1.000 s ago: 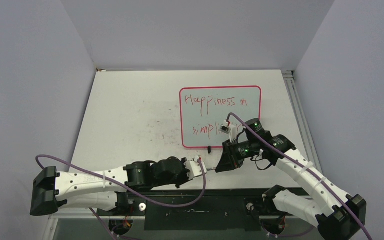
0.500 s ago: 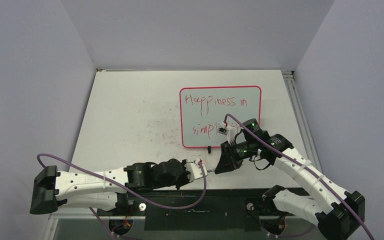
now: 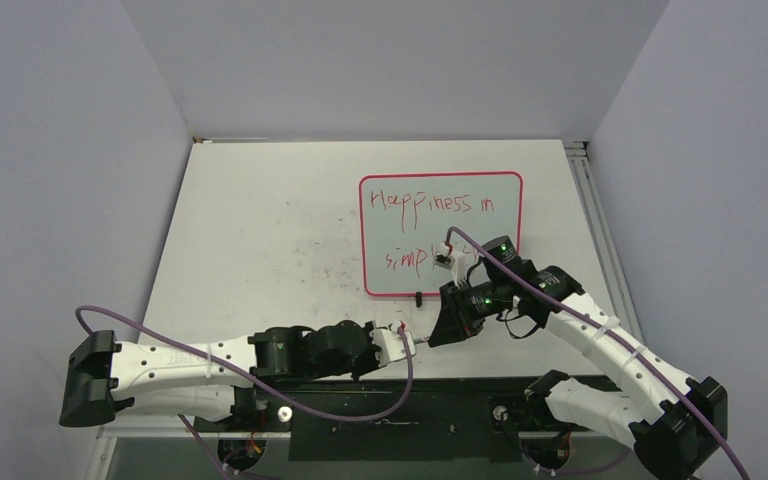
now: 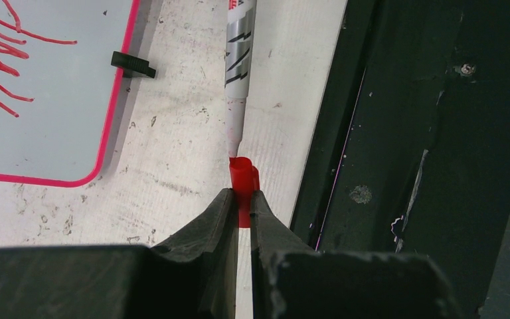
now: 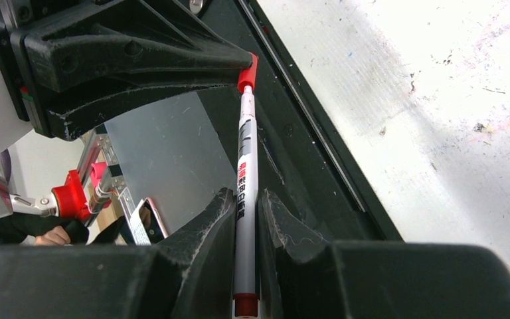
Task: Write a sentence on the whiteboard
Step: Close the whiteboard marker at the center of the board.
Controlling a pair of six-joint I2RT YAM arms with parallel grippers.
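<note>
R pincer (image 5: 246,197) clamped on marker (image 5: 244,143), tip toward L pincer (image 4: 240,198) gripping red cap (image 4: 240,169)

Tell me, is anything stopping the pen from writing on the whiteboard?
Yes. The right gripper holds the pen, but the red cap, pinched in the left gripper, sits right at its tip, just off the whiteboard's near edge. Nothing else visible is in the way.

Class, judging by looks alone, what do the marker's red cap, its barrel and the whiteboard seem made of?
Red cap: likely moulded plastic, satin; uniform colour, thin open mouth. Barrel: smooth white plastic, printed label. Whiteboard: smooth coated-looking sheet taking ink; pink-red rim probably plastic, core unclear.
</note>
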